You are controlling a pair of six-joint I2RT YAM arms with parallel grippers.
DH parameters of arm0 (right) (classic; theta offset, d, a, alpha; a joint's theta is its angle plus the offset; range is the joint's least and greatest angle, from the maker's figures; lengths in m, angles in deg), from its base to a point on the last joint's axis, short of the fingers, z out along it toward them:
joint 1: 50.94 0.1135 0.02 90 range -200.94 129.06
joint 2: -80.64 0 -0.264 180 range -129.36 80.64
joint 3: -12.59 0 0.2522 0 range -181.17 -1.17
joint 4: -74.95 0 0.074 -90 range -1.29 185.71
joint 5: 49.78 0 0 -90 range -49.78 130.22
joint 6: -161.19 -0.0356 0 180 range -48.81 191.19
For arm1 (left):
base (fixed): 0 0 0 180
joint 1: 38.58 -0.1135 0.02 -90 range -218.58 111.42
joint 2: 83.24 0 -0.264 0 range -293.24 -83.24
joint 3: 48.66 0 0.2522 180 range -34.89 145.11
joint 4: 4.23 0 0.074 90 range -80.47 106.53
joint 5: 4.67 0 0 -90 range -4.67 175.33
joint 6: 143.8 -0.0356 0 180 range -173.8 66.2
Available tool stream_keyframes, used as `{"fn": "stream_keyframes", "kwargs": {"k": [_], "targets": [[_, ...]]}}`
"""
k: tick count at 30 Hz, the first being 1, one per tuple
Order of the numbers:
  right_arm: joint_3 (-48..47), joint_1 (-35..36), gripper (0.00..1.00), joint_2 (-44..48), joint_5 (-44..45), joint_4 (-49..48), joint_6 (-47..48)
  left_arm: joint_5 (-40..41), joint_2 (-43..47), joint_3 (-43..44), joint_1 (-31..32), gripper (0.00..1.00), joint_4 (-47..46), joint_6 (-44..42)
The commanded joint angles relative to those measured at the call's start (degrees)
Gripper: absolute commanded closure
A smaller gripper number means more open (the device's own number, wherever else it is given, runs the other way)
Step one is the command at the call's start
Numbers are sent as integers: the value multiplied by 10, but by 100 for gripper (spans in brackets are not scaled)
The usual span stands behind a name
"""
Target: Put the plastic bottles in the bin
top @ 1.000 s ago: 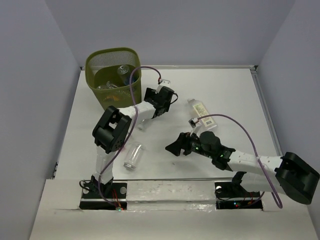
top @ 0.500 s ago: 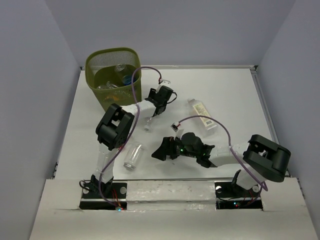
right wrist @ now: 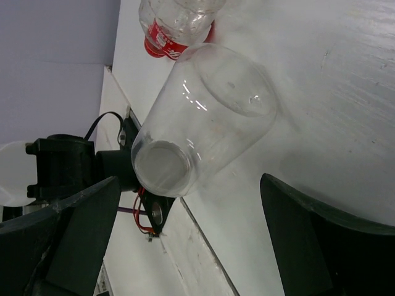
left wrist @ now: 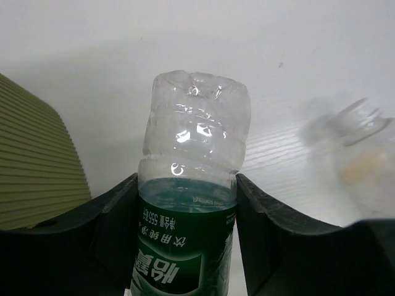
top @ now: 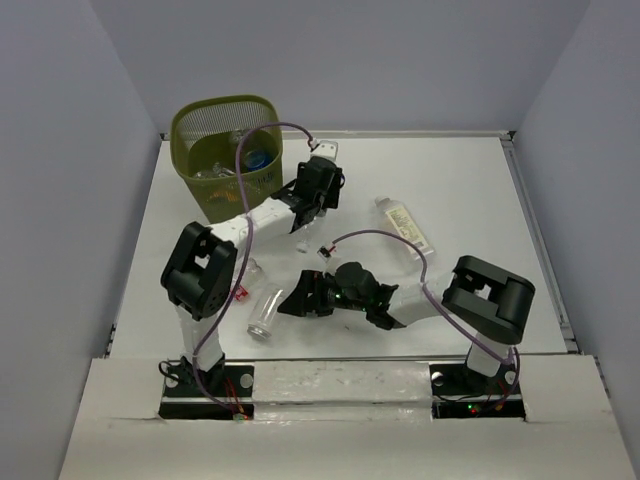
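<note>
My left gripper (left wrist: 187, 188) is shut on a clear plastic bottle with a green label (left wrist: 188, 123), its base pointing away from the wrist. In the top view this gripper (top: 308, 205) hangs right of the olive-green mesh bin (top: 190, 125), which holds several bottles (top: 252, 160). My right gripper (top: 296, 300) stands open and low, pointing left at a clear unlabelled bottle (top: 266, 311) lying near the front edge. In the right wrist view that bottle (right wrist: 207, 117) lies just beyond the spread fingers (right wrist: 77, 237), untouched. A red-labelled bottle (right wrist: 176, 24) lies behind it.
A bottle with a pale label (top: 405, 225) lies right of centre on the white table (top: 460, 200). The bin's wall (left wrist: 34, 166) fills the left of the left wrist view. The left arm's base (right wrist: 68, 166) and the table's front rail sit beyond the clear bottle.
My left gripper has shut on the green-labelled bottle and lifted it off the table. My right arm has swung left to the clear bottle with its jaws opening wider.
</note>
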Motion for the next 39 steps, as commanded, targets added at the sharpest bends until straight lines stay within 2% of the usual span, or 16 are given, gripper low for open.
{"fn": "stream_keyframes", "kwargs": {"k": [1,11,17,19,20,25,26,28,29,30,35,39], "targets": [[-41,6,0,-37,5,-40,-37,-53,107,-7,2,48,-46,24],[-111,11,0,-113,-10,-5,-44,-78,285,-29,4,51,-83,41],[-129,11,0,-144,-10,-11,-61,-7,334,21,-3,51,-6,18],[-129,6,2,-150,-7,-18,-69,-4,351,27,-31,51,11,20],[-127,6,8,-151,-4,-18,-75,-5,358,28,-45,51,23,23],[-98,-5,22,-142,6,-25,-81,-35,391,21,-162,51,66,35],[-91,-12,29,-139,8,-26,-80,-35,393,22,-176,51,70,32],[-76,-12,33,-127,18,-32,-77,-24,397,20,-205,51,76,25],[-75,-12,37,-123,18,-32,-74,-21,397,19,-215,51,73,22],[-67,-18,46,-118,24,-33,-69,-20,392,19,-224,51,67,18],[-37,-18,50,-79,40,-35,-44,-20,359,29,-280,51,62,21],[4,-18,59,-33,52,-35,-15,-40,328,49,-292,51,52,19]]}}
